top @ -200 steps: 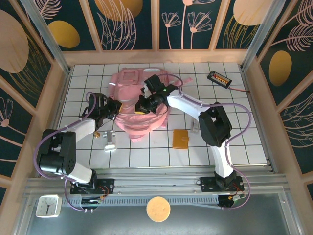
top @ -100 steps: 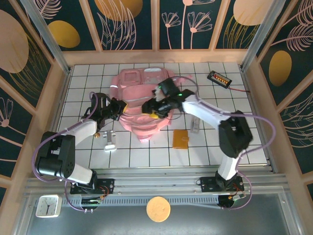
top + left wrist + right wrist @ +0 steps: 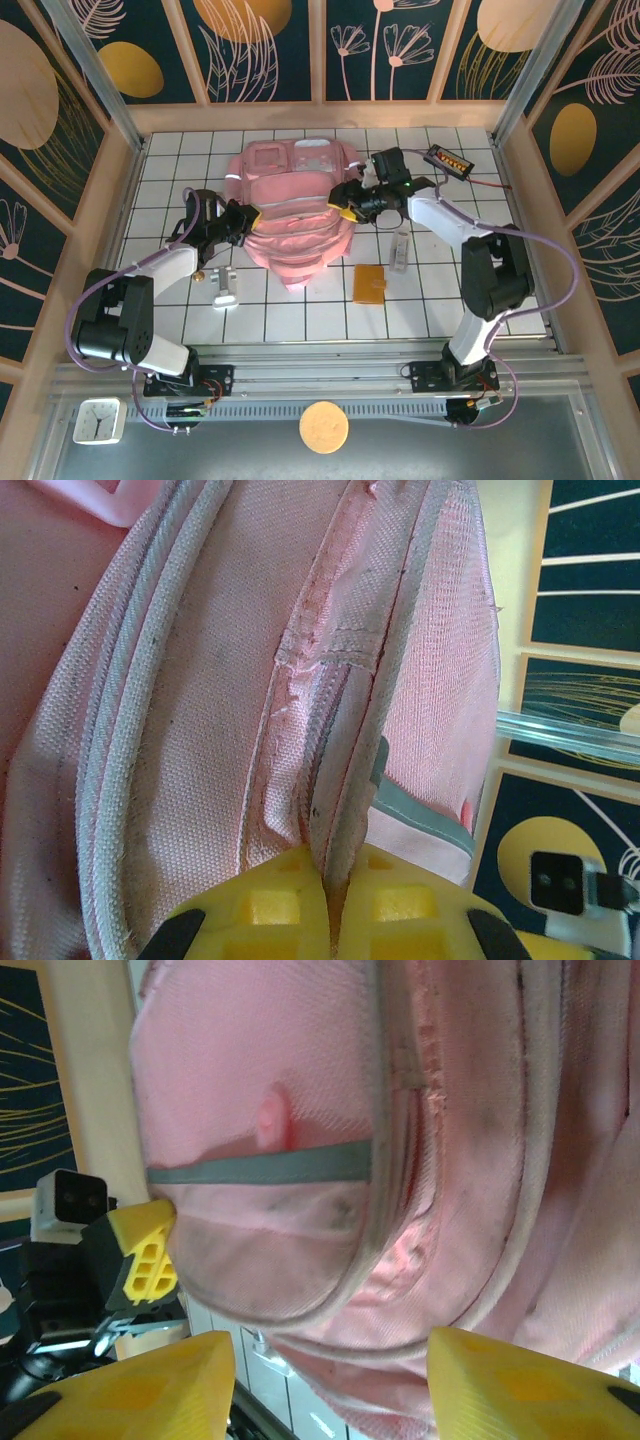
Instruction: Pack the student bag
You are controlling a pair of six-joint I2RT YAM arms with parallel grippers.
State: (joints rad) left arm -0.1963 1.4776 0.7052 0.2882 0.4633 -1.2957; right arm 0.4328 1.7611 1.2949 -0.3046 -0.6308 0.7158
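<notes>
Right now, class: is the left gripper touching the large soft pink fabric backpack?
Touching. In the left wrist view the left gripper pinches a fold of the pink backpack.

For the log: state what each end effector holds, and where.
Left end effector pinches a seam fold of the student bag; right end effector holds nothing.

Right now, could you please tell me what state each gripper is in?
Left gripper: closed on an edge of the large soft pink fabric backpack.
Right gripper: open, holding nothing.
</notes>
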